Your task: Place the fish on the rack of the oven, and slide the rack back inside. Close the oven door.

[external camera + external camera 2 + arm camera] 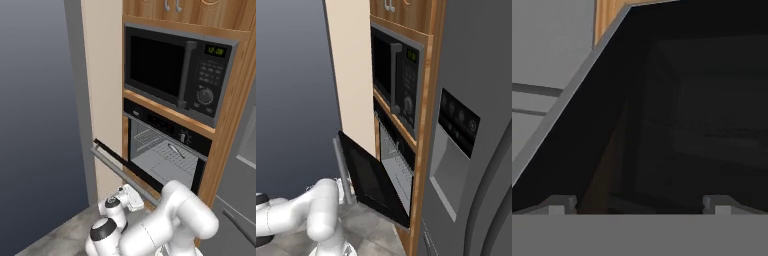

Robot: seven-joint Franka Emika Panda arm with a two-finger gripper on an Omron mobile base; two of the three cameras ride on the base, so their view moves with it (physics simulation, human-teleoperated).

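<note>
Lying on the flat silver-grey wire rack (167,152) inside the black built-in wall oven (170,150), the small slender silver-grey fish (176,150) sits toward the cavity's right half, pointing roughly from ten to four o'clock in the left base view. The wide black drop-down oven door (373,182) with its dark glass window stands partly raised, its long silver bar handle (122,172) along the outer edge. Seen from the hand, the two-finger gripper (639,202) is spread wide, holding nothing, with the door's dark underside right in front of it at twelve o'clock. The fish lies beyond that door, well apart from the fingertips (562,202). Above the oven sits a black microwave with keypad and dial (177,75).
</note>
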